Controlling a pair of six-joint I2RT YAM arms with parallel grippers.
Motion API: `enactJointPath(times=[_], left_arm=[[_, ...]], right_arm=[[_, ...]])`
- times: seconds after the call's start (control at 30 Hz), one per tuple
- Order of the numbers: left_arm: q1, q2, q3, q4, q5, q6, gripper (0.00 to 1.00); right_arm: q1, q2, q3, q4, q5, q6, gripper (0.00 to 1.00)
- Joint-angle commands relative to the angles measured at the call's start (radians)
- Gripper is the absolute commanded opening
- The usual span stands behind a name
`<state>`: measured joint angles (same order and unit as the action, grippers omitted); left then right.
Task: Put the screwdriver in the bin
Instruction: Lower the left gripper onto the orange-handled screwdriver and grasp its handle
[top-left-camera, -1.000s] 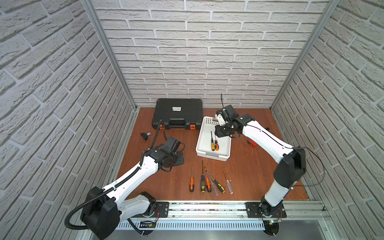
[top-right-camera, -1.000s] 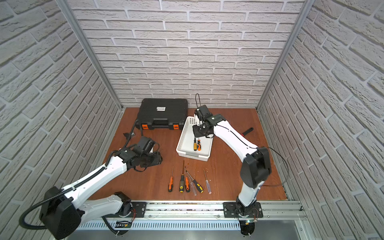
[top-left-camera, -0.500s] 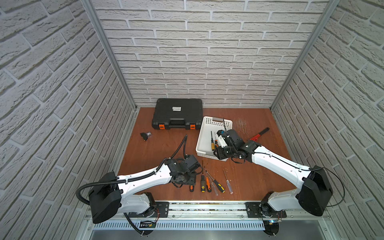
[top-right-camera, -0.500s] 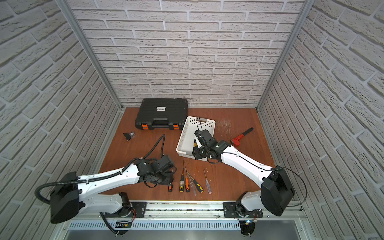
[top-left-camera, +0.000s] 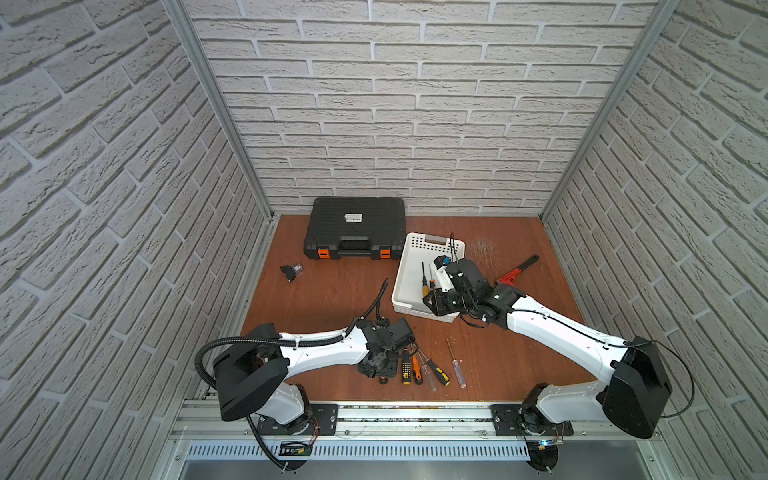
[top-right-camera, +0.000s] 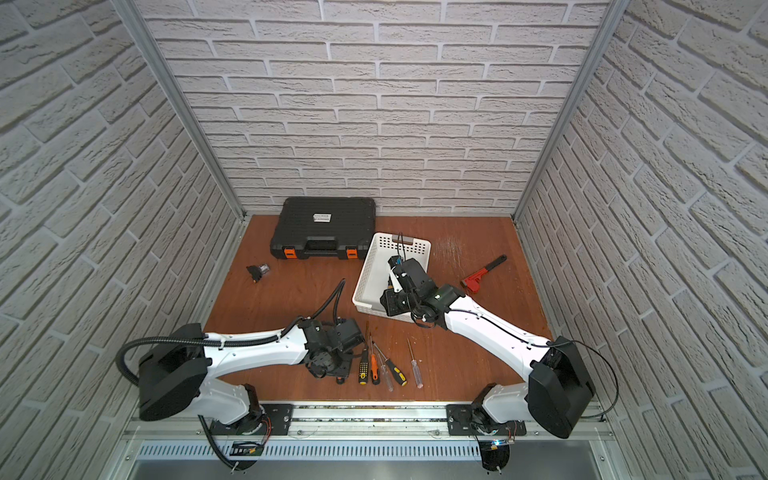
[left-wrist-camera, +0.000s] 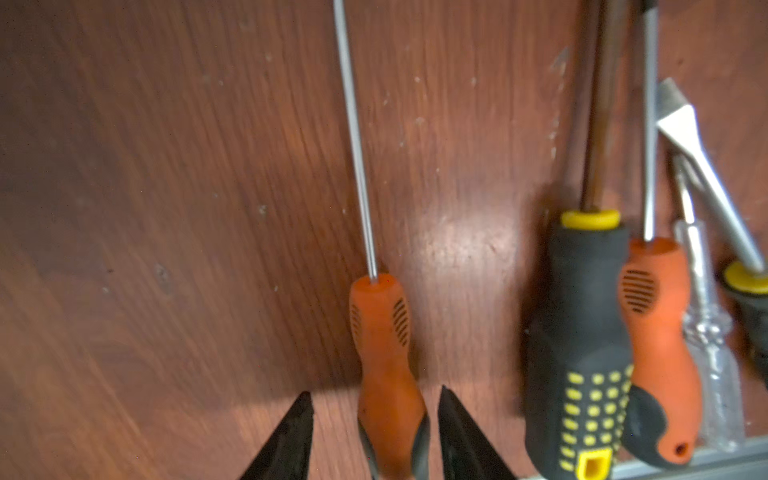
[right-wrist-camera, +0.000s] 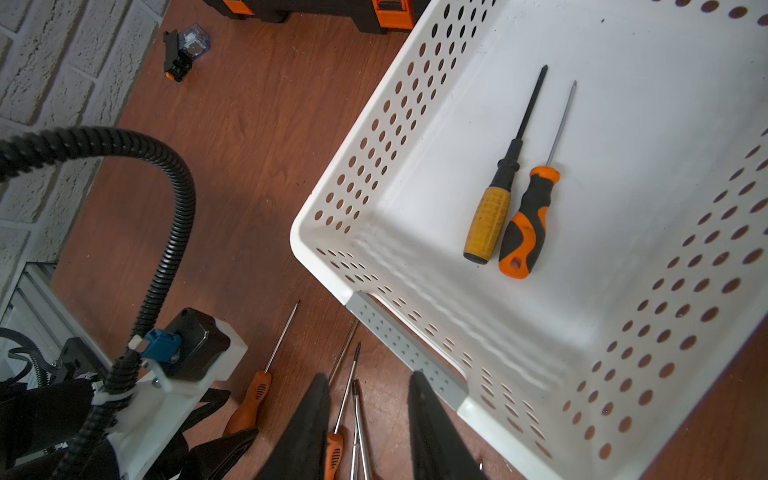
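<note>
1. Both top views: white perforated rectangular plastic bin (top-left-camera: 405, 274) (top-right-camera: 368, 270) sits mid brown wooden tabletop (top-left-camera: 332, 299), beside black ribbed tool case (top-left-camera: 357, 232).
2. L wrist: left claw (left-wrist-camera: 374, 399) tips apart, straddling orange-handled screwdriver (left-wrist-camera: 380, 332) that lies flat on tabletop, outside bin; not clamped.
3. R wrist: right claw (right-wrist-camera: 368, 386) tips apart, empty, near bin's grey rim strip (right-wrist-camera: 399, 345); two other screwdrivers (right-wrist-camera: 488, 220) lie inside.

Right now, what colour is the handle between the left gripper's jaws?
Orange and black handle; left wrist view best.
</note>
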<state>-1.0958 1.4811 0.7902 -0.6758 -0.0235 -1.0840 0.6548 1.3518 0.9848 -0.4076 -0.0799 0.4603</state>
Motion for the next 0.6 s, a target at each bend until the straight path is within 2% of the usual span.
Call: enactJointPath(times=[0.0, 0.3, 0.4, 0.47, 0.57], left_arm=[[-0.007, 0.026, 0.02, 0.015, -0.004, 0.009, 0.44], [-0.01, 0.076, 0.017, 0.059, 0.006, 0.011, 0.32], [-0.01, 0.076, 0.009, 0.061, 0.003, 0.007, 0.21], [-0.01, 0.074, 0.003, 0.055, -0.001, 0.003, 0.08], [-0.01, 0.04, -0.008, 0.043, -0.014, -0.004, 0.0]], right_arm=[[0.006, -0.012, -0.012, 0.045, -0.001, 0.027, 0.33], [0.006, 0.01, 0.003, 0.036, -0.008, 0.027, 0.33], [0.006, 0.012, 0.002, 0.039, -0.008, 0.031, 0.33], [0.006, 0.012, 0.001, 0.043, -0.009, 0.035, 0.32], [0.006, 0.007, -0.005, 0.049, -0.007, 0.037, 0.32]])
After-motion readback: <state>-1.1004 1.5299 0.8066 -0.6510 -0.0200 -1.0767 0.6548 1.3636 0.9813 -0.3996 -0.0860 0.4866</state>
